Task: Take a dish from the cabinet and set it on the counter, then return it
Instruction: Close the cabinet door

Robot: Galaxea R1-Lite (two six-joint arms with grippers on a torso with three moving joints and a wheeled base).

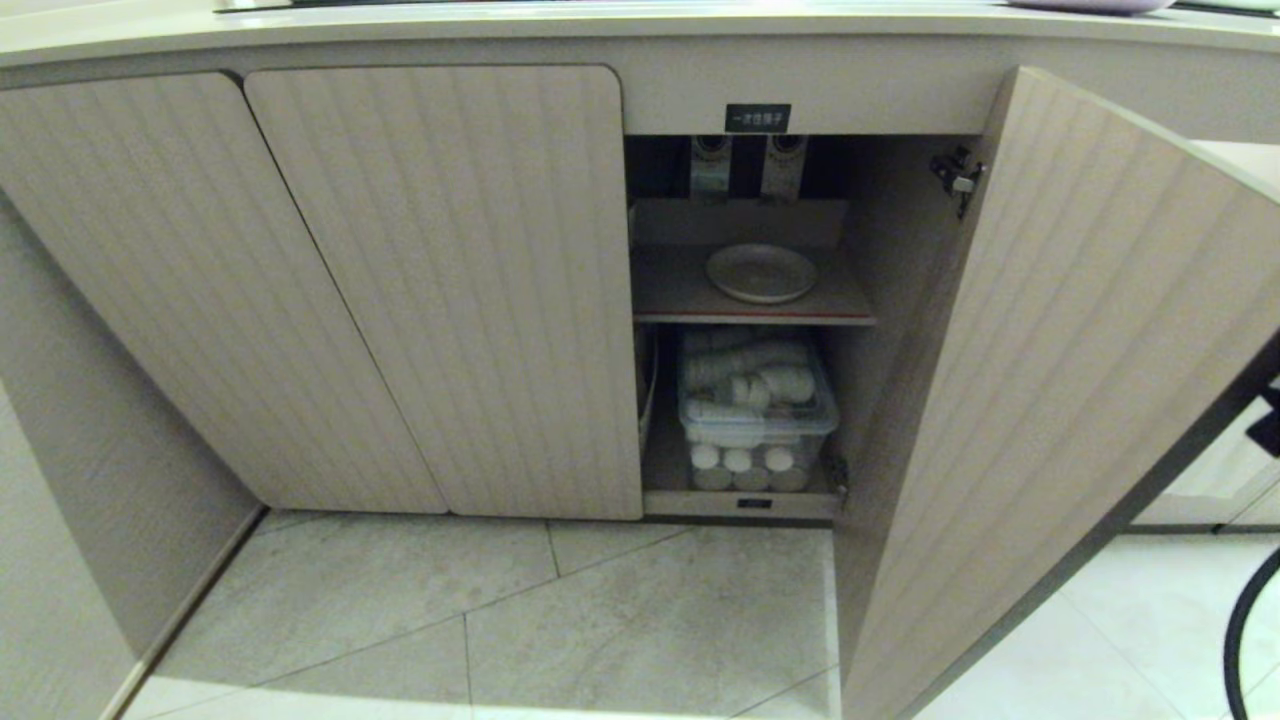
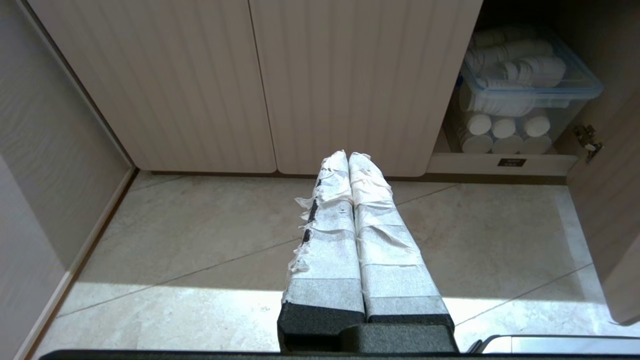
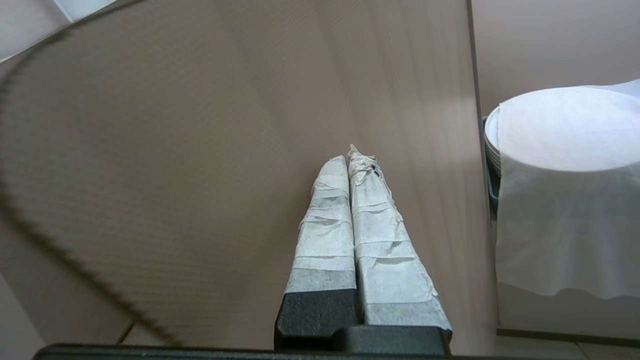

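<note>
The dish, a round cream-white plate, lies flat on the upper, red-edged shelf of the cabinet. The cabinet's right door stands swung open. Above runs the pale counter. My left gripper does not appear in the head view. My right gripper is shut with nothing between its taped fingers, close in front of a ribbed beige door panel. Low over the floor tiles, my left gripper is shut and empty, facing the closed doors.
A clear box of white cups fills the lower shelf, also seen as the clear box. Covered stacked white plates sit beside the door panel. Two closed doors stand left of the opening. A black cable hangs at the right.
</note>
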